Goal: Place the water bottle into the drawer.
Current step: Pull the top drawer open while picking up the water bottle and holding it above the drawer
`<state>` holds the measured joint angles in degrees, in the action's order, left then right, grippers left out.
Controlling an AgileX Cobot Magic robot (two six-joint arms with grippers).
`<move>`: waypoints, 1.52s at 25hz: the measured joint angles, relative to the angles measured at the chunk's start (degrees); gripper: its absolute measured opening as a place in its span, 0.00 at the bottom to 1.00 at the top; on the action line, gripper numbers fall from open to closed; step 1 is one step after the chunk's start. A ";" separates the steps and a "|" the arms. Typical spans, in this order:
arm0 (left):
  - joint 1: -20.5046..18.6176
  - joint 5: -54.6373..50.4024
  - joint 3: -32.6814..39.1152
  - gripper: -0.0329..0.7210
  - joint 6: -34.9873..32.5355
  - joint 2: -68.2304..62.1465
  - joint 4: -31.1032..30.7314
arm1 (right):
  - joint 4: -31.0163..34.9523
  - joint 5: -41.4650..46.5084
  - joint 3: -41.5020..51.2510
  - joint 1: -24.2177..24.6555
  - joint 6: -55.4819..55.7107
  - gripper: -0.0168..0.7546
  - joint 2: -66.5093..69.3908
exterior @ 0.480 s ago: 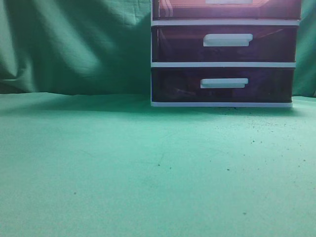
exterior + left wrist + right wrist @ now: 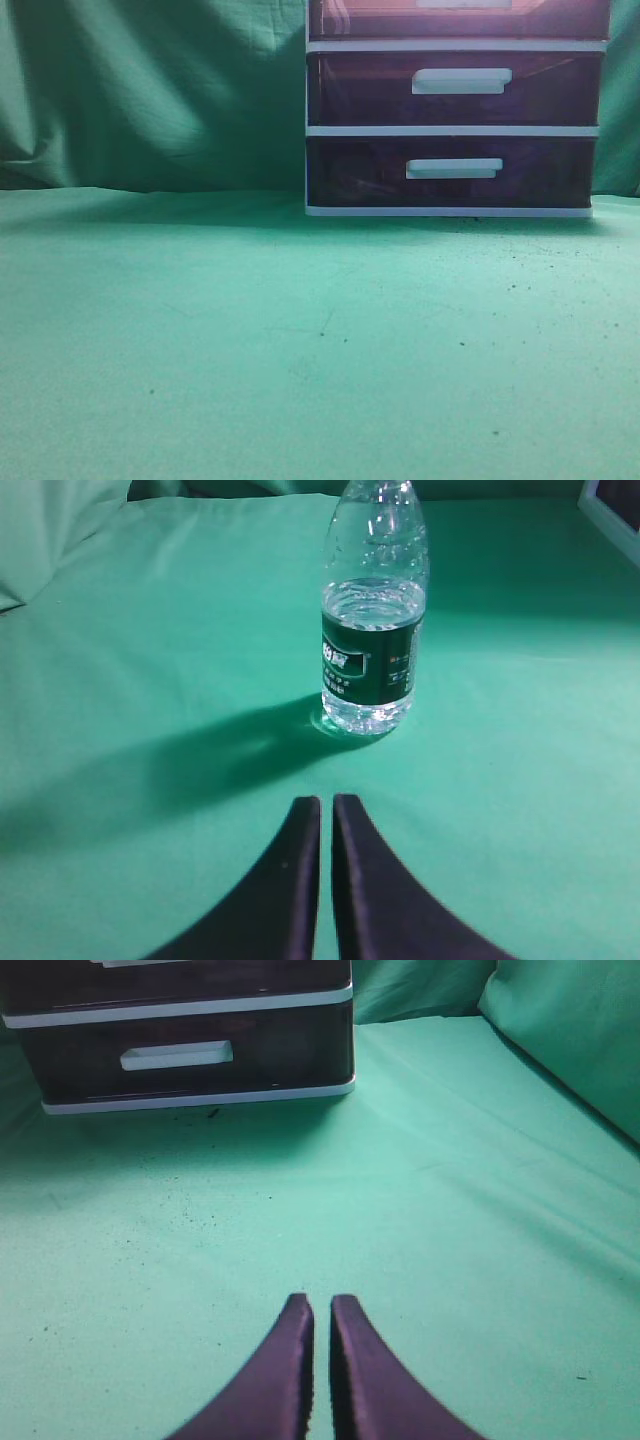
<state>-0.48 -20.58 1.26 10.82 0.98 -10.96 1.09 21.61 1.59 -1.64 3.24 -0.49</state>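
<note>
On the green cloth-covered table (image 2: 120, 680), a clear plastic water bottle with a dark green label (image 2: 372, 630) stands upright, directly ahead of the left gripper (image 2: 326, 805), whose black fingers are pressed together and hold nothing. From the bottle, a white corner of the drawer unit (image 2: 612, 508) shows off to the right and farther back. The reddish-tinted top drawer (image 2: 460, 20), barely in the exterior view, appears closed, as do the two darker purple drawers (image 2: 455, 125) below it. The right gripper (image 2: 320, 1305), fingers likewise together and empty, sits well apart from the unit, facing it. Likely hazards: a closed gripper advancing would knock the light, part-filled bottle over, and the drawer must be pulled out first or the bottle has nowhere to go.
</note>
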 joint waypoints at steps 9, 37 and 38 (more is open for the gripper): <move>0.00 2.77 0.00 0.04 0.00 0.00 -1.11 | 0.00 0.00 0.00 0.00 0.00 0.09 0.00; 0.00 29.97 -9.73 0.04 4.00 -29.43 9.30 | 0.04 0.00 0.00 0.00 0.00 0.09 0.00; 0.00 30.46 -9.73 0.04 4.00 -30.94 9.20 | 0.04 0.00 0.00 0.00 0.00 0.09 0.00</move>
<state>-0.48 9.88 -8.47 14.82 -29.96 -1.76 1.13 21.61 1.59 -1.64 3.24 -0.49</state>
